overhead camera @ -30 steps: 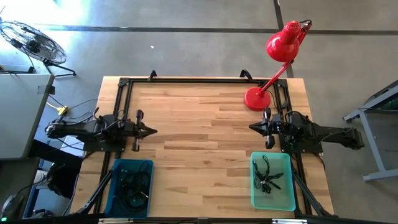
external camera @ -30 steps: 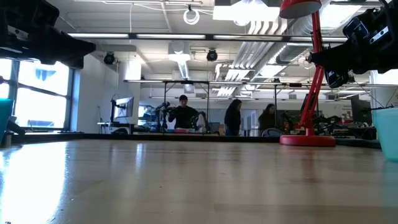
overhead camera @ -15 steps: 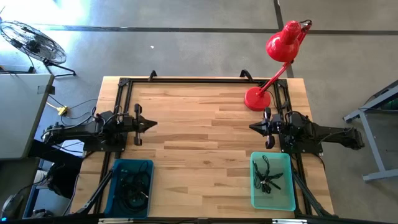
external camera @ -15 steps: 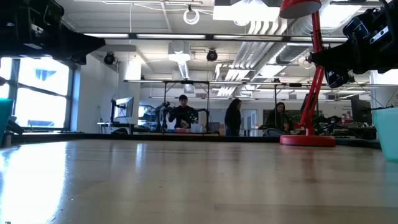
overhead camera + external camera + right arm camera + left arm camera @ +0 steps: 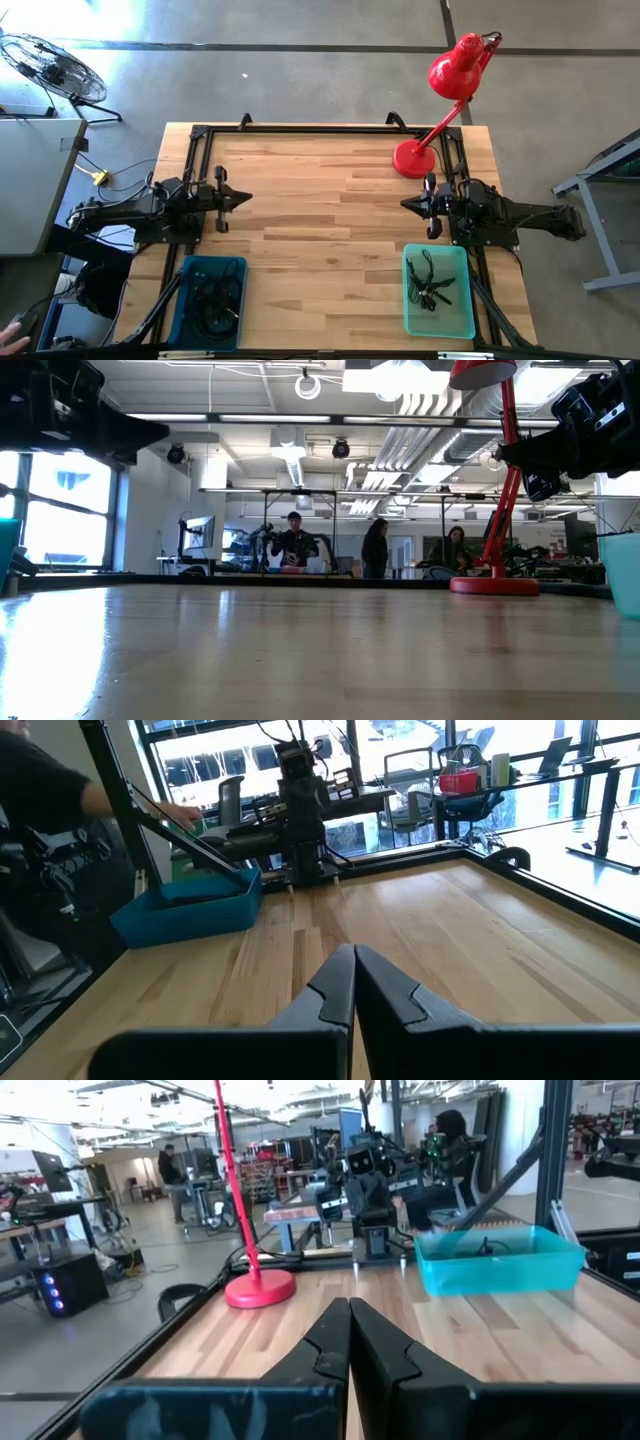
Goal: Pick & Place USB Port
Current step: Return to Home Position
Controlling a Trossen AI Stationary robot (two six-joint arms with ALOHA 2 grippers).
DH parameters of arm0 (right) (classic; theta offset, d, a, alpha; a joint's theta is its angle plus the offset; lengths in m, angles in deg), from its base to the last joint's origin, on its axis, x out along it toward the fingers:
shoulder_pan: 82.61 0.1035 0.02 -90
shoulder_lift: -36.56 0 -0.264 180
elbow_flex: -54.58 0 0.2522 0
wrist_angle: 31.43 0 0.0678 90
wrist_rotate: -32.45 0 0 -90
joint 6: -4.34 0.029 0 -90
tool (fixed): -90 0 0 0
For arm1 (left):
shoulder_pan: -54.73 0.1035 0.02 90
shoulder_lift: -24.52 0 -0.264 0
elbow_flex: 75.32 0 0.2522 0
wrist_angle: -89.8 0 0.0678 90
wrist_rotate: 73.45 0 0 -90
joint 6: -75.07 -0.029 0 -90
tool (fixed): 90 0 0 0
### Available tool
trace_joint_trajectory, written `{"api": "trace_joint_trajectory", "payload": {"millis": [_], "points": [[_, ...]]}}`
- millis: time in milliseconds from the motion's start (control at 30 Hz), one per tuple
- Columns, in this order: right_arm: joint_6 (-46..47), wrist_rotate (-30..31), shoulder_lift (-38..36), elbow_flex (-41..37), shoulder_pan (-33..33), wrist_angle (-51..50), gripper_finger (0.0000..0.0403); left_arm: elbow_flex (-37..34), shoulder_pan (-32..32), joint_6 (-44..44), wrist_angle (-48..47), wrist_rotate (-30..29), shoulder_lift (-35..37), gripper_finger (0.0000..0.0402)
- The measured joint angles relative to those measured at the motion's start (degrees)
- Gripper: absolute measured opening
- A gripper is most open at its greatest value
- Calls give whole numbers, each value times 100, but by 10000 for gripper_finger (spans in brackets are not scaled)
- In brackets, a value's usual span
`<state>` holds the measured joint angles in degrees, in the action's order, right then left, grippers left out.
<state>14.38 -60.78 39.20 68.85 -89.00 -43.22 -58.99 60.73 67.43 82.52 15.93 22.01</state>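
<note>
On the pale wooden plank desk [image 5: 320,235], the dark two-finger left hand [image 5: 243,199] hangs over the left side and the dark two-finger right hand [image 5: 405,205] over the right side, pointing at each other and well apart. The deep blue rectangular plastic bin [image 5: 186,300] stands at the near left corner, before the left arm, with black cables [image 5: 212,305] in it. The light blue-green rectangular plastic bin [image 5: 440,322] stands at the near right, before the right arm, with black charger cables [image 5: 432,285] in it, and the red metal desk lamp [image 5: 412,160] stands at the far right, behind the right hand.
</note>
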Motion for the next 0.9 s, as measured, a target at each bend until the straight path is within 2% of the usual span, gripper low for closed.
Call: {"api": "trace_joint_trajectory", "payload": {"millis": [900], "points": [[0, 0, 2, 0, 2, -2, 2, 20, 0, 2, -65, -2, 0, 0]]}}
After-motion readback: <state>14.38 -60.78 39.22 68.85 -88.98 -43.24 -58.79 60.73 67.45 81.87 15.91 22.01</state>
